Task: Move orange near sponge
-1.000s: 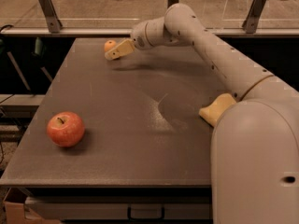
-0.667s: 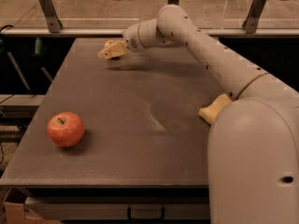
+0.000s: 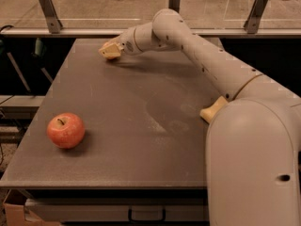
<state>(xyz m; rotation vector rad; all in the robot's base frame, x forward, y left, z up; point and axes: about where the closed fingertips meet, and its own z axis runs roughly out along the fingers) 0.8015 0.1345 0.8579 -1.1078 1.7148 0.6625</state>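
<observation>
My gripper is at the far left part of the table, low over its surface, with the arm reaching across from the right. The orange shows in part between the gripper's fingers. A corner of the pale yellow sponge shows at the right side of the table, mostly hidden behind my arm's shoulder.
A red-pink apple with a stem sits near the table's front left. A rail with metal brackets runs behind the table's far edge. A drawer handle shows below the front edge.
The gripper has moved a little to the left along the far side of the table. The orange seen at the gripper one second ago still shows in part. The apple has not moved.
</observation>
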